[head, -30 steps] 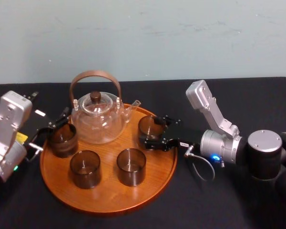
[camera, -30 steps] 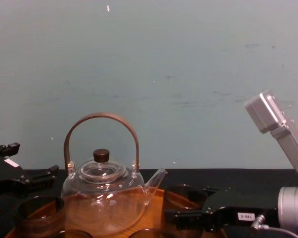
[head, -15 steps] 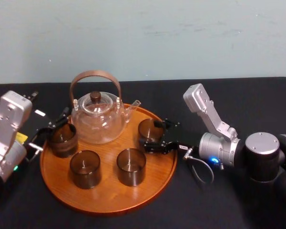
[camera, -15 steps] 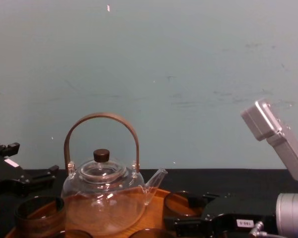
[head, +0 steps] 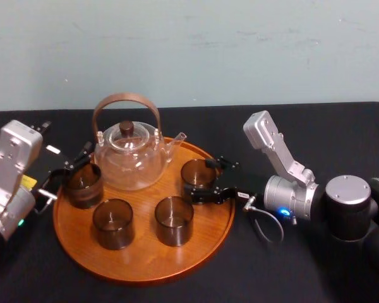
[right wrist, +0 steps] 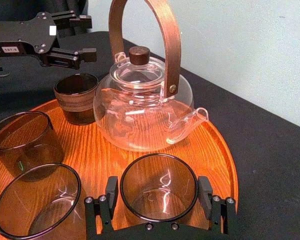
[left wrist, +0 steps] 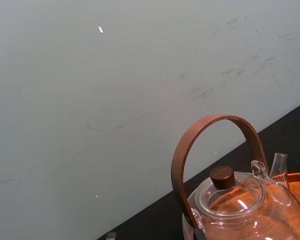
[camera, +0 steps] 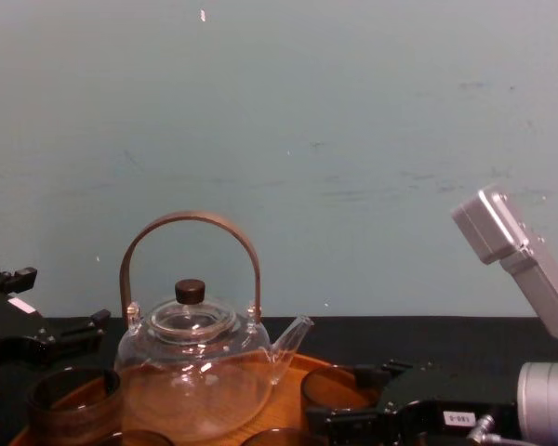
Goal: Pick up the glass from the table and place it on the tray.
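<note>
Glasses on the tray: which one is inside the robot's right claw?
The glass nearest the teapot's spout, on the right side of the tray: the right gripper straddles it. The other three glasses stand farther left, away from that gripper.

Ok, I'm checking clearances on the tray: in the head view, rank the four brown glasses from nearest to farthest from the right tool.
1. The right-side glass, between the open jaws of the right tool.
2. The front-right glass, nearer the robot.
3. The front-left glass.
4. The left-rim glass, across the tray, beside the open left tool.
</note>
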Controlling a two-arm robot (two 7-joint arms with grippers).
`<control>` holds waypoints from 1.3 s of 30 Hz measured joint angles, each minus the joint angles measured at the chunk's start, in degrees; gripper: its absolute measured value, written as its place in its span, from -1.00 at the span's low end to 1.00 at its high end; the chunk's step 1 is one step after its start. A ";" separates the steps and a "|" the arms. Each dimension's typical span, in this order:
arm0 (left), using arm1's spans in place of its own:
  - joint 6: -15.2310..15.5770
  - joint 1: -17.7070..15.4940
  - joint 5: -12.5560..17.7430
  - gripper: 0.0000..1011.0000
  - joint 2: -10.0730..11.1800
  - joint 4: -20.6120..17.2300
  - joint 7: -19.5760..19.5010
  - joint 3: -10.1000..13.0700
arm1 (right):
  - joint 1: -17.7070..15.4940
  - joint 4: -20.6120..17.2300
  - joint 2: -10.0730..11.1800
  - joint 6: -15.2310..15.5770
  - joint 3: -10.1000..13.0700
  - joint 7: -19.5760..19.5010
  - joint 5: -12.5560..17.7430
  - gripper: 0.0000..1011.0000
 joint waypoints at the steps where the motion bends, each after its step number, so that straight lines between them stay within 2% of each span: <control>1: 0.00 0.00 0.00 0.98 0.00 0.00 0.00 0.00 | 0.00 0.00 0.00 0.01 0.01 0.01 0.02 0.97; 7: 0.00 0.00 0.00 0.98 0.00 0.00 0.00 0.00 | -0.30 -0.47 0.32 0.03 0.17 0.27 0.37 0.98; 13: 0.00 0.00 0.00 0.98 0.00 0.00 0.00 0.00 | -3.76 -5.27 3.97 0.30 2.24 0.93 2.41 0.98; 20: 0.00 0.00 0.00 0.98 0.00 0.00 0.00 0.00 | -7.14 -10.03 7.14 0.39 4.23 0.19 4.12 0.98; 25: 0.00 0.00 0.00 0.98 0.00 0.00 0.00 0.00 | -10.62 -14.46 10.35 0.24 6.29 -0.59 5.74 0.98; 36: 0.00 0.00 0.00 0.98 0.00 0.00 0.00 0.00 | -15.63 -20.34 15.42 -1.29 9.90 -0.83 8.39 0.98; 39: 0.00 0.00 0.00 0.98 0.00 0.00 0.00 0.00 | -16.35 -21.05 16.08 -1.65 10.81 -1.45 8.77 0.98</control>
